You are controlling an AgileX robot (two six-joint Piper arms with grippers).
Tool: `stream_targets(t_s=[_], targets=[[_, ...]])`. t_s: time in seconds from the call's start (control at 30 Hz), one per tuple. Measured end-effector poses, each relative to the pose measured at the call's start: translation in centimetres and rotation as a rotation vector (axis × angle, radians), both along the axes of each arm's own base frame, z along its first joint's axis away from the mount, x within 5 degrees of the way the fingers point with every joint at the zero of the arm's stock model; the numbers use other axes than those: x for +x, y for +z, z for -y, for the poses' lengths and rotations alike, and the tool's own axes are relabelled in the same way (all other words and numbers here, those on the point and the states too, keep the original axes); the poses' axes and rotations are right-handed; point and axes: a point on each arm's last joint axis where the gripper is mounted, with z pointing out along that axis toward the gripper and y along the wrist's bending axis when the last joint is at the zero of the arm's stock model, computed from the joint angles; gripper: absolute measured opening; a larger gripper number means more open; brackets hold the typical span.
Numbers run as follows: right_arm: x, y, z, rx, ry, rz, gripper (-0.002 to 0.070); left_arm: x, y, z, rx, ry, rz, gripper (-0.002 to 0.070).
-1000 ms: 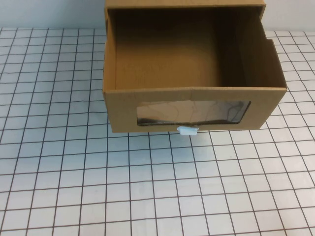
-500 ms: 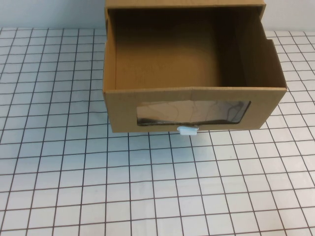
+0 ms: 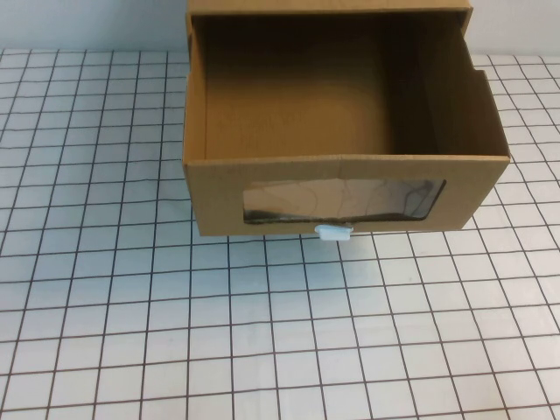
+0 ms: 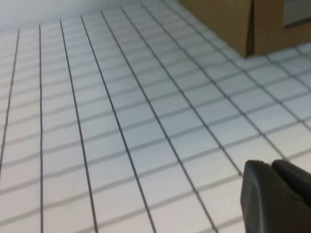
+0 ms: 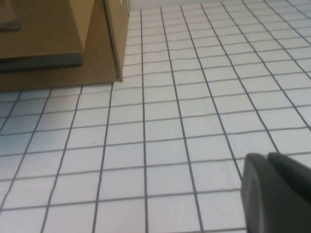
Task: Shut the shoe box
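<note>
Table (image 3: 131,332): white, black grid lines. Shoe box (image 3: 346,188): at far edge, drawer pulled out, white tab handle (image 3: 333,232) below window (image 3: 343,201). Left gripper (image 4: 277,196) and right gripper (image 5: 277,191): low over the table, holding nothing; opening cannot be told.

A white tabletop (image 3: 131,332) ruled with a dark grid meets a plain pale wall (image 3: 87,22) behind.

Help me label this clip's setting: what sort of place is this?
Probably a robot test bench, not a home: a white table ruled in a black grid, one open shoe box, and the left claw and right claw low over it.
</note>
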Motion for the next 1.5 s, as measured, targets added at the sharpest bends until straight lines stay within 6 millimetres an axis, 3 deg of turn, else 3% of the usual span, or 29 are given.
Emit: stream_targets(t_s=[0.13, 0.37, 0.6, 0.87, 1.03, 1.27, 1.37, 1.5], targets=[[0.2, 1.0, -0.1, 0.011, 0.008, 0.115, -0.0015, 0.2, 1.0, 0.1, -0.027, -0.010, 0.111, -0.0005], [-0.5, 5.3, -0.3, 0.057, 0.042, 0.585, -0.0015, -0.1, 4.9, 0.4, -0.124, -0.046, 0.526, -0.0005], [-1.9, 7.7, -0.3, 0.092, 0.062, 0.897, -0.0015, -0.6, 6.2, 0.4, -0.156, -0.059, 0.682, -0.0005], [-4.6, 10.4, 0.0, 0.185, 0.081, 1.259, -0.0015, -3.1, 9.7, 0.0, -0.373, -0.119, 1.108, -0.0005], [-7.4, 16.9, 0.5, 0.264, 0.103, 1.362, -0.0015, -5.0, 14.2, -0.5, -0.421, -0.133, 1.225, -0.0005], [-12.7, 26.6, 1.2, 0.321, 0.096, 1.303, -0.0015, -7.7, 22.4, -1.4, -0.423, -0.116, 1.237, -0.0006], [-13.0, 30.3, 1.2, 0.335, 0.098, 1.182, -0.0015, -6.8, 25.3, -1.2, -0.414, -0.104, 1.139, -0.0005], [-10.6, 33.7, 0.8, 0.309, 0.086, 0.913, -0.0015, -3.5, 28.1, -0.5, -0.390, -0.073, 0.880, -0.0006]])
